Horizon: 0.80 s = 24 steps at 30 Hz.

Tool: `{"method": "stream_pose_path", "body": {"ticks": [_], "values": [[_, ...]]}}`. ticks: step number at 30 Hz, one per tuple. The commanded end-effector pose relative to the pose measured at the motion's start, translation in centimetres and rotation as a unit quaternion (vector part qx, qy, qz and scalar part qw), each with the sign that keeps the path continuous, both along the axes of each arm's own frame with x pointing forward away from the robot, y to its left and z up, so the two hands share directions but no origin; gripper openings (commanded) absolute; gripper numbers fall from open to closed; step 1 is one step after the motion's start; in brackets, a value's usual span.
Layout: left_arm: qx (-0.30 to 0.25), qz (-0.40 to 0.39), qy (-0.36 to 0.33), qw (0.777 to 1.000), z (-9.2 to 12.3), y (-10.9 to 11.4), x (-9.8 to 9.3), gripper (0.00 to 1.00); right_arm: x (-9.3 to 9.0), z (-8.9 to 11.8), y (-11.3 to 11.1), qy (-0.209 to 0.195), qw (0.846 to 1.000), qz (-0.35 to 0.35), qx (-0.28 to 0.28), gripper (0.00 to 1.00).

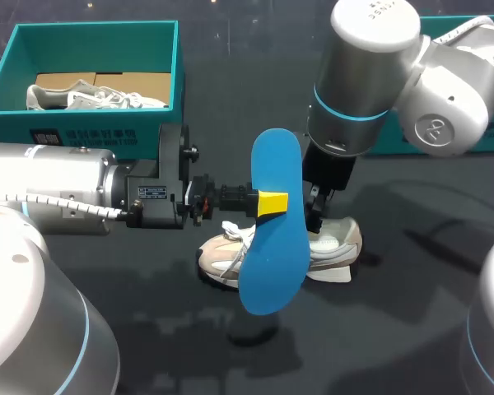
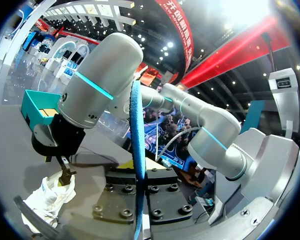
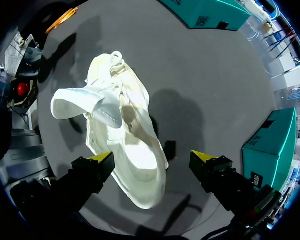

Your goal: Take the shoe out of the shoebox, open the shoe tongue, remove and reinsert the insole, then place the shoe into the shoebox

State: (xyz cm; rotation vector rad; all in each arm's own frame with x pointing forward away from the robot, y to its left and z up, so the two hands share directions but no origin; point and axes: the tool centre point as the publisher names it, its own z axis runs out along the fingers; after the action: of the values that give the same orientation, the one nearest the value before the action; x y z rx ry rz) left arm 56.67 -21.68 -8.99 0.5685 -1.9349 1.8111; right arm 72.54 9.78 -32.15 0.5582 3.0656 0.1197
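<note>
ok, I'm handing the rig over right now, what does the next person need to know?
Left gripper: shut on the blue insole, holding it in the air over the shoe.
Right gripper: open, above the shoe, one finger to each side of it.
The shoe lies on the table, outside the shoebox. The shoebox sits at the far left and holds a second shoe.
Done: shoe out, insole removed.
Left: put the insole back in, then place the shoe in the shoebox.
</note>
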Motion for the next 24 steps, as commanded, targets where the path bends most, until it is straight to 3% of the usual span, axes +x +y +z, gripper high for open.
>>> {"method": "stream_pose_path", "body": {"ticks": [1,11,19,22,24], "values": [[-0.001,0.002,0.000,1.000,-0.1,0.0,-0.2,0.00,0.6,-1.6,0.6,0.007,1.000,0.002,-0.005,1.00],[-0.001,0.002,0.000,1.000,-0.1,0.0,-0.2,0.00,1.3,-3.1,0.9,0.014,0.999,0.016,-0.025,1.00],[-0.001,0.002,0.000,1.000,-0.1,0.0,-0.2,0.00,1.6,-4.3,1.3,0.017,0.999,0.032,-0.024,0.85],[-0.001,0.002,0.000,1.000,-0.1,0.0,-0.2,0.00,1.6,-4.8,1.3,0.019,0.999,0.036,-0.023,0.74],[-0.001,0.002,0.000,1.000,-0.1,0.0,-0.2,0.00,1.6,-5.1,1.3,0.022,0.999,0.037,-0.021,0.73]]}}
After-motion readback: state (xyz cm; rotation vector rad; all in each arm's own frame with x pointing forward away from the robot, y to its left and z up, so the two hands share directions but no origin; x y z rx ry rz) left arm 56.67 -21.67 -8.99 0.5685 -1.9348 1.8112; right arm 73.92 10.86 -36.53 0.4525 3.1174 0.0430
